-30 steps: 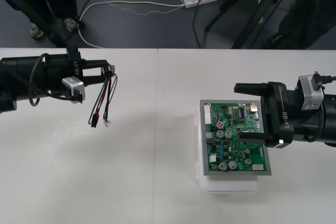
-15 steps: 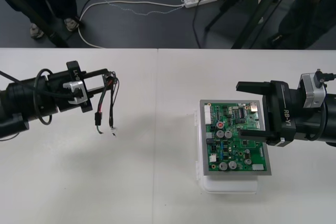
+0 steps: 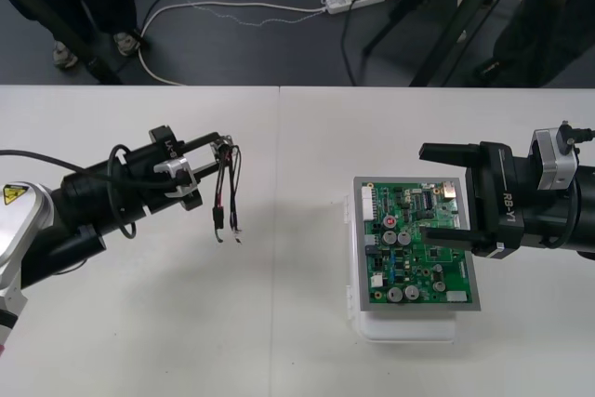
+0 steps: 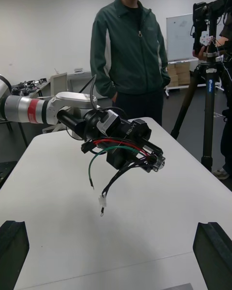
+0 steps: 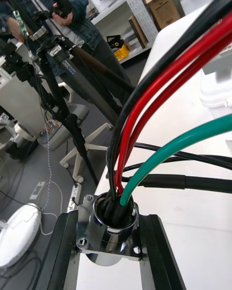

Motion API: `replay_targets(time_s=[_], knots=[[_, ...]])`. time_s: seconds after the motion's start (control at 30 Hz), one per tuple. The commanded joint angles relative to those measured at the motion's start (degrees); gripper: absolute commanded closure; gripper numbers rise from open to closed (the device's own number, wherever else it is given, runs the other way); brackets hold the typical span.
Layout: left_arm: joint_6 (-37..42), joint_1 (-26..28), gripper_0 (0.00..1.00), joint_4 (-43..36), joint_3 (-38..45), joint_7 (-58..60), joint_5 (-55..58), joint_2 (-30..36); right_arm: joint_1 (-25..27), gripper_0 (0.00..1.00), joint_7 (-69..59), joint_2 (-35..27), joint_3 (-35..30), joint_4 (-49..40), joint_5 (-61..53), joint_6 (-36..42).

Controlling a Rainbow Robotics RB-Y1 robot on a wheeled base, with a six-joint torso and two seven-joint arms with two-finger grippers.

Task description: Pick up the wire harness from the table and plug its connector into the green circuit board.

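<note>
Left claw [image 3: 221,148] is clamped on the small wire harness [image 3: 224,188], the one with thin red, black and green wires. The left wrist view shows it best: the round metal socket with its flange [image 5: 108,221] sits squeezed between the two black fingers [image 5: 59,253], with the wires fanning out of its top. That claw is up over the left half of the plain light bench [image 3: 279,332]. The wires droop from it, and the small white plug [image 3: 217,219] dangles free at the low end, well apart from the board. From the right wrist view you see the same thing head-on, the harness [image 4: 115,149] hanging loose under the left claw [image 4: 147,158].

The green circuit board [image 3: 418,258] sits on its white base [image 3: 409,330] over on the right side. The right claw [image 3: 426,191] hangs above the board's far half, spread wide with nothing in it.
</note>
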Motion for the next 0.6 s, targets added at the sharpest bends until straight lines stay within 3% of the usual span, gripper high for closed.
replay_targets(time_s=[0.03, 0.6], knots=[[-1.45, 1.26, 1.0, -1.72, 2.8, 11.09, -3.42, -4.23, 1.01, 0.0, -2.98, -1.8, -1.58, -1.97, -0.54, 0.72], [-1.27, -0.94, 1.0, -3.21, 4.03, 31.21, -13.35, -6.78, 2.07, 0.0, -3.06, -0.65, -1.58, -2.15, -0.81, 2.3]])
